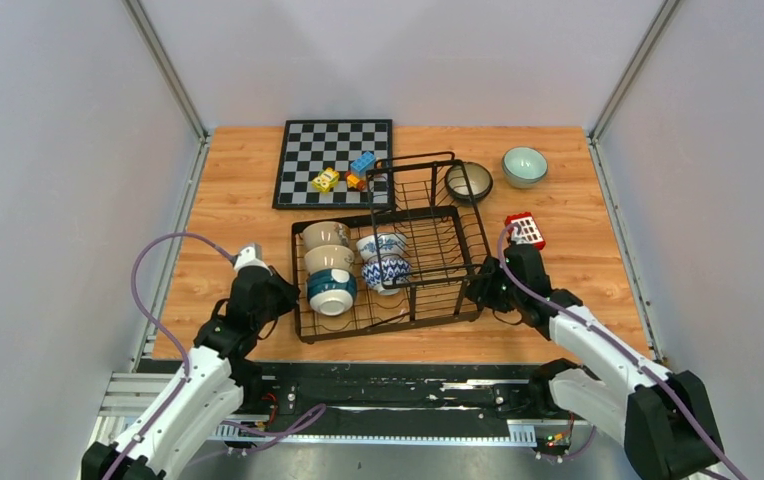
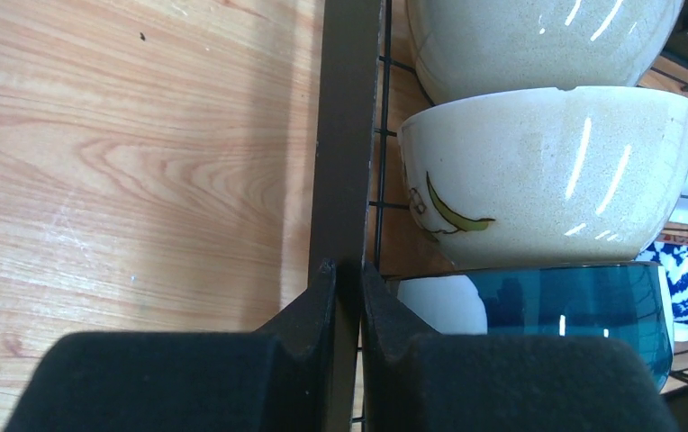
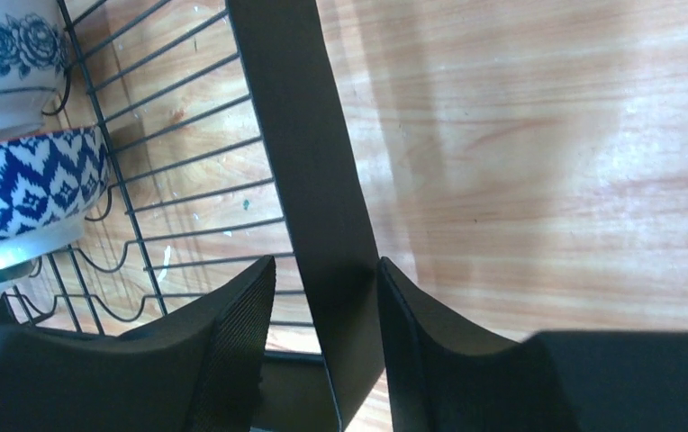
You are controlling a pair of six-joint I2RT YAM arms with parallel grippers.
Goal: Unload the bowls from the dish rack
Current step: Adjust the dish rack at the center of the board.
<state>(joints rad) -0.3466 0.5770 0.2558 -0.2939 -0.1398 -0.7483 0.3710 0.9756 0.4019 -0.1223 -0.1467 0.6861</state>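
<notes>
Left gripper point(image 2: 348, 272) pinches the rack point(image 1: 296, 280) rim, right gripper point(image 3: 326, 265) straddles it loosely; an uneven tug could topple bowls point(image 1: 330, 262).

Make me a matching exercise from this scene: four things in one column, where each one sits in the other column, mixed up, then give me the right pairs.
1. pale green bowl
2. teal bowl
3. yellow block
4. left tool

a. on the chessboard
b. clamped on the left rim of the dish rack
c. on the bare table, far right
d. inside the dish rack, front left

Pairs: 1-c, 2-d, 3-a, 4-b
</notes>
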